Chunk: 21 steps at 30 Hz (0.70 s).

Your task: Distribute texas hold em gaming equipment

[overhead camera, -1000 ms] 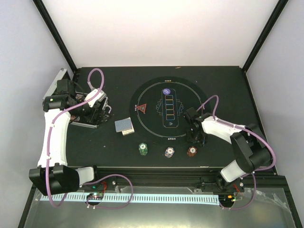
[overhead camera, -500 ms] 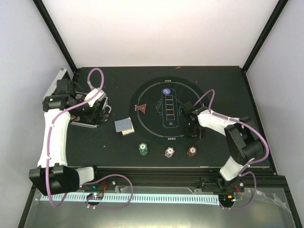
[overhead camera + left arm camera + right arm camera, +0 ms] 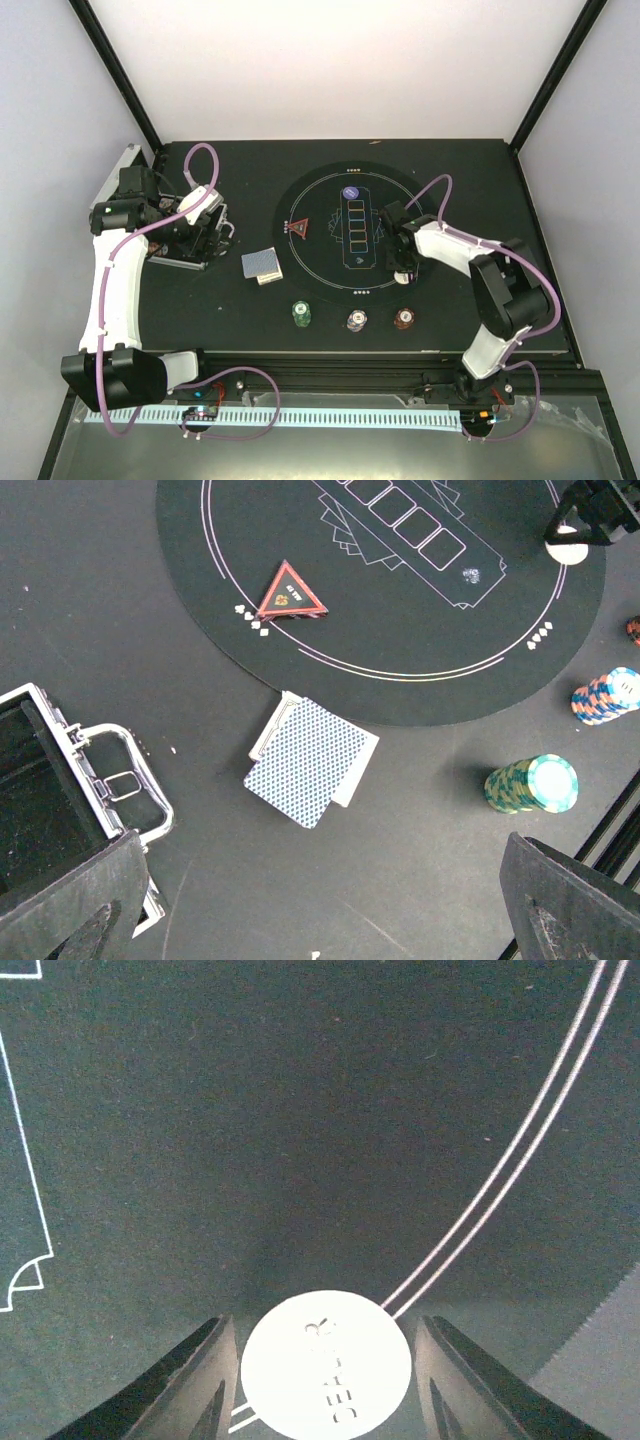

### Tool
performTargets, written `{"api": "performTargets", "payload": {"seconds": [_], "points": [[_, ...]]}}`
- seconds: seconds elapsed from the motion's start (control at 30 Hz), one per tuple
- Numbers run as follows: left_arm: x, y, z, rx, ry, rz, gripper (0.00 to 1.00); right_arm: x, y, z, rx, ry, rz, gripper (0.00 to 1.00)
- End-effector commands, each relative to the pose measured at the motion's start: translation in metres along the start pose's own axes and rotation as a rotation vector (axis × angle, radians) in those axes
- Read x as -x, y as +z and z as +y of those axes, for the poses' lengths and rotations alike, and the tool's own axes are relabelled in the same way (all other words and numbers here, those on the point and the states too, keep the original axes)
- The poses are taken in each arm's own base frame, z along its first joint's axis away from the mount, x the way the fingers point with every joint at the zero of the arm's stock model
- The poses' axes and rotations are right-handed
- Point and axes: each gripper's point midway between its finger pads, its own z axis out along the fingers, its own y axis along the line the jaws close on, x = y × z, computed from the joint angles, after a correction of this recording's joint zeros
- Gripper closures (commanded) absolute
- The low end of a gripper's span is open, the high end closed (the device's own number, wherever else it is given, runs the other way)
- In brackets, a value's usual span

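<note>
My right gripper [image 3: 402, 262] hangs low over the right side of the round mat [image 3: 320, 195], open around a white dealer button [image 3: 326, 1364] that sits between its fingers right by the mat's double line. A purple button [image 3: 350, 193] and a red triangle marker [image 3: 298, 227] lie on the mat. The blue-backed cards [image 3: 262, 264] lie left of the mat. Green [image 3: 301, 315], white-blue-orange and red-brown [image 3: 404, 318] chip stacks stand in a row in front of it. My left gripper [image 3: 203, 238] is wide open and empty over the case.
The silver case [image 3: 128, 168] lies open at the far left, with its handle [image 3: 120, 780] under my left wrist. The table's black rail runs along the front edge, just in front of the chip row. Walls close in the back and both sides.
My right gripper has moved up and slightly left, from the mat's lower right rim further onto the mat. The left arm has not moved.
</note>
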Motion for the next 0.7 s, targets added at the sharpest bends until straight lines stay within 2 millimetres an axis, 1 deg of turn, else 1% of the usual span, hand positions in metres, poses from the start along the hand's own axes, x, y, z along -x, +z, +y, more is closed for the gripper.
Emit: {"api": "performTargets", "payload": {"seconds": [0.0, 0.07, 0.13, 0.17, 0.2, 0.23, 0.27, 0.3, 0.37, 0.43, 0.53, 0.57, 0.6, 0.67], "points": [[0.009, -0.011, 0.004, 0.04, 0.021, -0.023, 0.01, 0.02, -0.037, -0.001, 0.001, -0.017, -0.114, 0.45], [0.009, -0.012, 0.004, 0.044, 0.014, -0.025, 0.01, 0.023, -0.064, 0.01, 0.04, -0.048, -0.165, 0.37], [0.01, -0.012, 0.006, 0.055, 0.005, -0.024, 0.01, 0.021, -0.092, 0.029, 0.082, -0.098, -0.209, 0.31], [0.009, -0.012, 0.009, 0.069, -0.005, -0.02, 0.01, 0.016, -0.104, 0.042, 0.109, -0.131, -0.225, 0.29], [0.007, -0.012, 0.013, 0.092, -0.016, -0.012, 0.01, 0.009, -0.119, 0.063, 0.147, -0.179, -0.238, 0.26], [0.007, -0.011, 0.016, 0.105, -0.027, -0.009, 0.01, 0.005, -0.128, 0.073, 0.172, -0.198, -0.24, 0.23], [0.005, -0.011, 0.02, 0.124, -0.039, -0.004, 0.01, -0.004, -0.137, 0.09, 0.208, -0.234, -0.24, 0.19], [0.003, -0.011, 0.022, 0.13, -0.048, -0.002, 0.01, -0.018, -0.147, 0.112, 0.249, -0.287, -0.239, 0.17], [0.0, -0.009, 0.025, 0.147, -0.064, 0.007, 0.01, -0.041, -0.162, 0.146, 0.312, -0.36, -0.232, 0.1], [-0.004, -0.009, 0.029, 0.173, -0.078, 0.012, 0.01, -0.061, -0.171, 0.176, 0.345, -0.425, -0.219, 0.06], [-0.007, -0.009, 0.034, 0.208, -0.089, 0.013, 0.01, -0.089, -0.173, 0.215, 0.379, -0.518, -0.172, 0.01], [-0.008, -0.009, 0.034, 0.21, -0.09, 0.014, 0.01, -0.097, -0.168, 0.225, 0.38, -0.549, -0.15, 0.0], [-0.009, -0.009, 0.033, 0.207, -0.09, 0.014, 0.01, -0.104, -0.168, 0.234, 0.392, -0.573, -0.134, 0.0], [-0.011, -0.01, 0.031, 0.202, -0.085, 0.013, 0.01, -0.112, -0.163, 0.244, 0.391, -0.605, -0.115, 0.0]]}}
